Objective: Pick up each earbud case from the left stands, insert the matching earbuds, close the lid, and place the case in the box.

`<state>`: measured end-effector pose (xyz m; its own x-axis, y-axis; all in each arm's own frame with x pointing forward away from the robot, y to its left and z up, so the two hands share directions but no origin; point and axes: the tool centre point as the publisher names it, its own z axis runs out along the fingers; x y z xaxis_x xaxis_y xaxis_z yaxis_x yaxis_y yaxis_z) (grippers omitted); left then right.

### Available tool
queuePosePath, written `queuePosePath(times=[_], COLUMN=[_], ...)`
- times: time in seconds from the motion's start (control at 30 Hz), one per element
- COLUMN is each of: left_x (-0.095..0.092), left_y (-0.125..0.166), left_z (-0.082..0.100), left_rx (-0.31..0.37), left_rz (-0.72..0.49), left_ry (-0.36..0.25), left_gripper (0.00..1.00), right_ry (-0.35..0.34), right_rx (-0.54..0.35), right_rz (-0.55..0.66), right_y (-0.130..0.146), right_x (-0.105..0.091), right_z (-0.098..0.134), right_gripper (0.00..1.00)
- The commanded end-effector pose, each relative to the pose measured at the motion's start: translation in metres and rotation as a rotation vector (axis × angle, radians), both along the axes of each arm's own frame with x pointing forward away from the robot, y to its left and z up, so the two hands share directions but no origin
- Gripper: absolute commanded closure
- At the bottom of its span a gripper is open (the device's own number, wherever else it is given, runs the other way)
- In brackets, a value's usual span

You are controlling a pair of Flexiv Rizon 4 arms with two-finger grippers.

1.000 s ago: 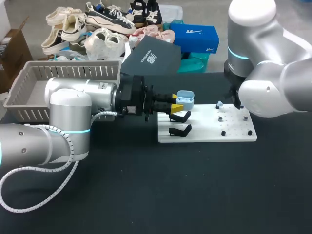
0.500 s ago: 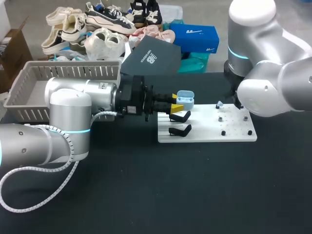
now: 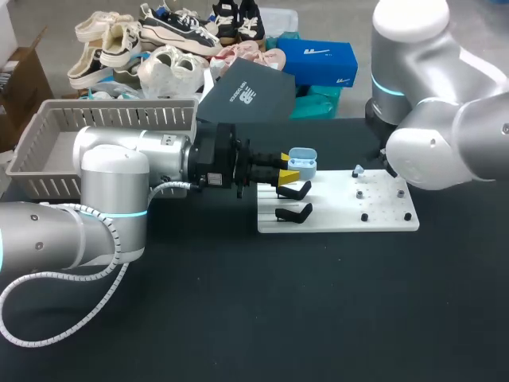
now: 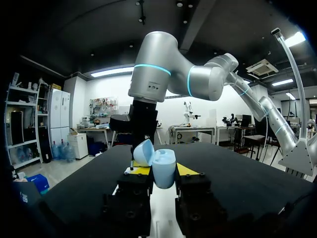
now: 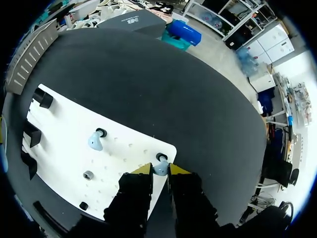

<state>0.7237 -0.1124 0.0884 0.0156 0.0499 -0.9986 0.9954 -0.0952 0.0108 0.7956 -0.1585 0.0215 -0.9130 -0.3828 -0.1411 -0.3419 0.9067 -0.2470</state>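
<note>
Left claw [image 4: 162, 170] clamps the open case [image 4: 163, 162] upright so your right claw [image 5: 159, 167], pinching an earbud [image 5: 160, 170], can load it.

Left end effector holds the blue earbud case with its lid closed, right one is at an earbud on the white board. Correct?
The lid is open, not closed: the left wrist view shows it tipped up on the earbud case in the left end effector. The right end effector is at an earbud on the white board.
</note>
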Motion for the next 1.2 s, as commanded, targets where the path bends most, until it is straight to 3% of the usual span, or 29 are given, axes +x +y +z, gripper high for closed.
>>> queuePosePath(times=[0.03,0.27,0.53,0.77,0.9,1.0,1.2], left_x=[0.001,0.001,0.001,0.001,0.001,0.001,0.001], left_y=[-0.001,-0.001,-0.001,-0.001,-0.001,-0.001,-0.001], left_z=[-0.007,-0.007,-0.007,-0.007,-0.007,-0.007,-0.007], left_rx=[-0.014,-0.014,-0.014,-0.014,-0.014,-0.014,-0.014], left_rz=[0.001,0.001,0.001,0.001,0.001,0.001,0.001], left_ry=[0.001,0.001,0.001,0.001,0.001,0.001,0.001], left_gripper=[1.00,1.00,1.00,1.00,1.00,1.00,1.00], right_ry=[-0.012,-0.080,-0.169,-0.263,-0.304,-0.302,-0.178], right_rx=[-0.008,-0.007,-0.005,0.005,0.031,0.051,0.055], right_rz=[-0.010,0.003,0.063,0.156,0.210,0.247,0.306], right_y=[-0.002,-0.004,0.008,0.053,0.085,0.104,0.135], right_x=[-0.002,-0.019,-0.061,-0.098,-0.111,-0.117,-0.129], right_z=[0.007,0.043,0.104,0.168,0.191,0.199,0.191], right_gripper=[1.00,1.00,1.00,1.00,1.00,1.00,1.00])
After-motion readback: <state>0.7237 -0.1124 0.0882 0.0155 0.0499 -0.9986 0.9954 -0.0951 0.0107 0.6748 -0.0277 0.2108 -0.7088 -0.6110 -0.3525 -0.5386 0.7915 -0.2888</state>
